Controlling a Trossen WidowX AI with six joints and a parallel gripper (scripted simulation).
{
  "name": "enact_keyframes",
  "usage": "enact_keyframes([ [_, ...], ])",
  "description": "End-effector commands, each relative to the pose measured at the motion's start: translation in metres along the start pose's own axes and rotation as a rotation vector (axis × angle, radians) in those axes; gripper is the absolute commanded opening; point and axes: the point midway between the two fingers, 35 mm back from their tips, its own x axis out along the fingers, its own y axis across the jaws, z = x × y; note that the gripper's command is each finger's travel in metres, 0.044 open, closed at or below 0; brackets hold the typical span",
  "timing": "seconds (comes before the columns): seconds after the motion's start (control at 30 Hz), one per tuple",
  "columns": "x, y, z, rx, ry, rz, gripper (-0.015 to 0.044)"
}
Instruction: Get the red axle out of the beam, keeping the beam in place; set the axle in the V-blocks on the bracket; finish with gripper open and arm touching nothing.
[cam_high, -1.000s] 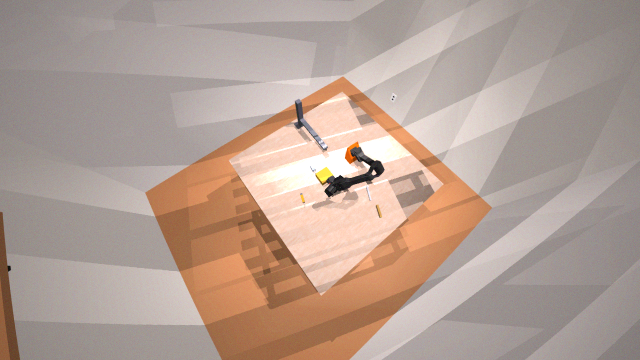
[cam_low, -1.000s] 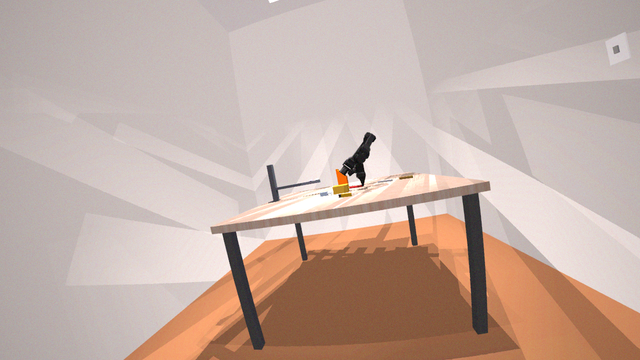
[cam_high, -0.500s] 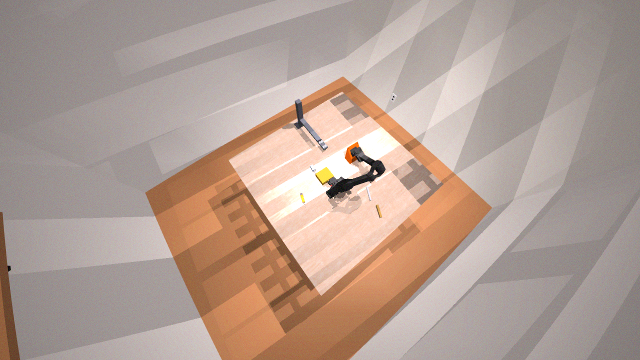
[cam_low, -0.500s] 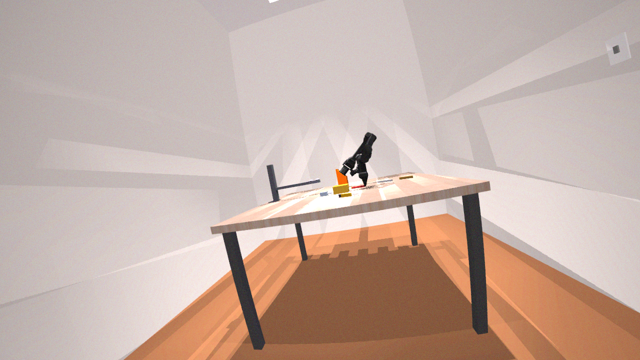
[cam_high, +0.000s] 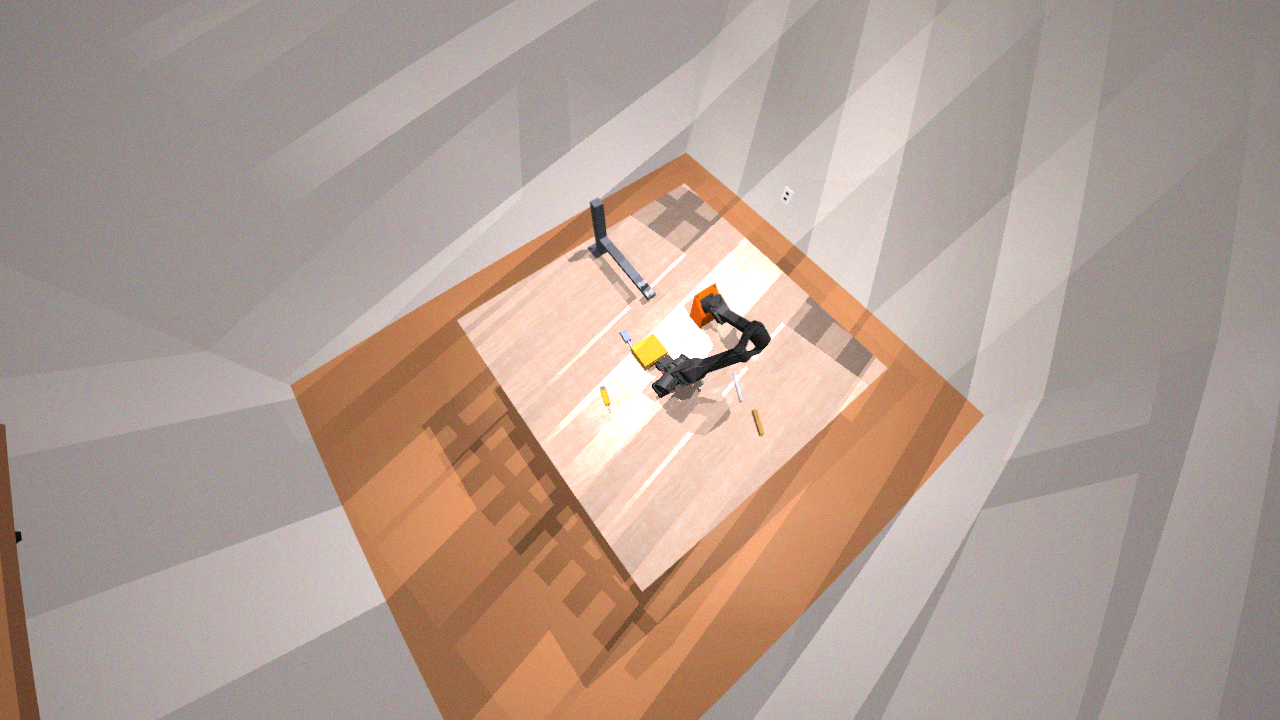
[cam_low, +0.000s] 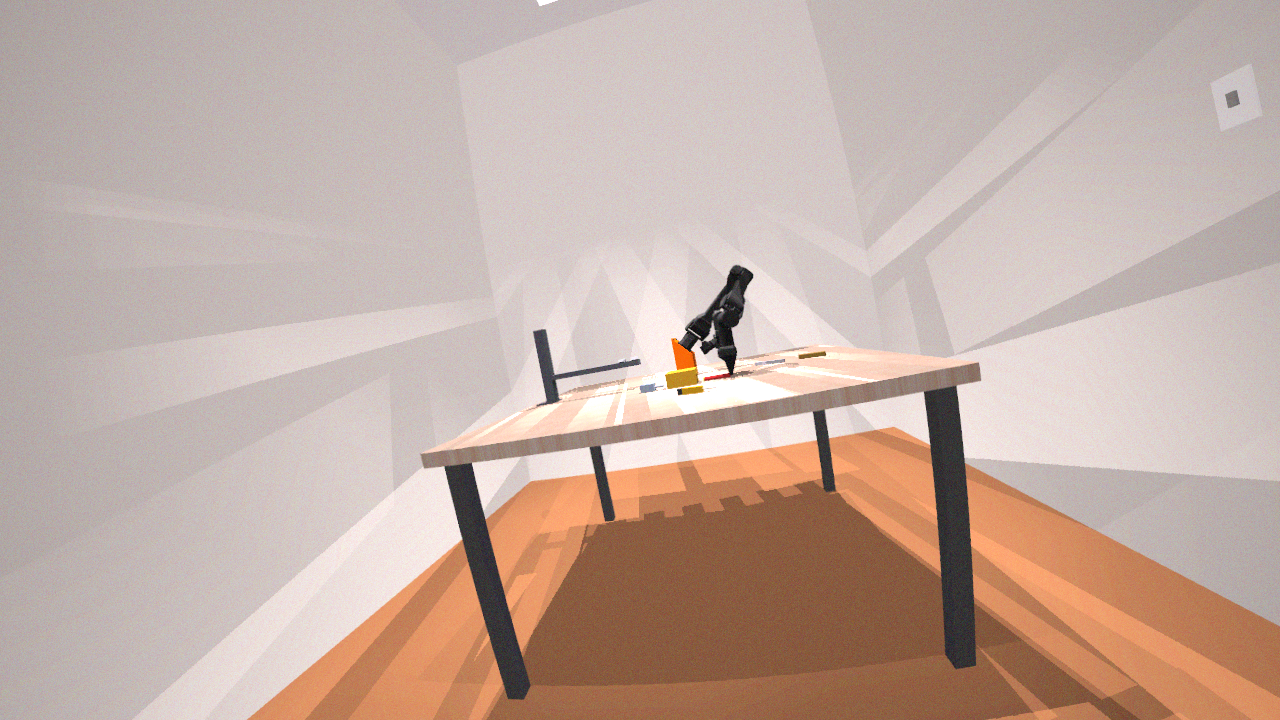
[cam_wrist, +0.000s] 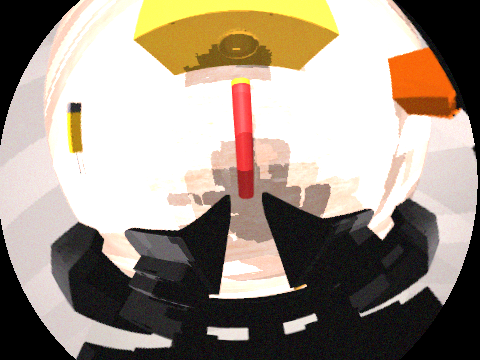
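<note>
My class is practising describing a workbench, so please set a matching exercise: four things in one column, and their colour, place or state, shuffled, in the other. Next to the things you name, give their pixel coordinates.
Things
1. Axle (cam_low: 717, 377) (cam_wrist: 243, 135)
2. Beam (cam_high: 648, 351) (cam_low: 681, 377) (cam_wrist: 240, 30)
3. Bracket (cam_high: 626, 265) (cam_low: 545, 366)
4. Gripper (cam_high: 663, 371) (cam_low: 731, 372) (cam_wrist: 246, 198)

Descriptions
A. Dark grey, with an upright post and a long arm
B. Black, its fingers parted
C. Red, outside the hole
D. Yellow, with a round hole in its side

Right pairs: 1-C, 2-D, 3-A, 4-B
</note>
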Motion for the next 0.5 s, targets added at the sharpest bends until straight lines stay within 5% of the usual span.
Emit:
enact_keyframes([
  [0.0, 0.000, 0.000, 0.000, -0.002, 0.000, -0.001, 0.0263],
  [0.23, -0.013, 0.000, 0.000, 0.005, -0.003, 0.003, 0.0440],
  [0.47, -0.025, 0.000, 0.000, 0.005, -0.004, 0.003, 0.0440],
])
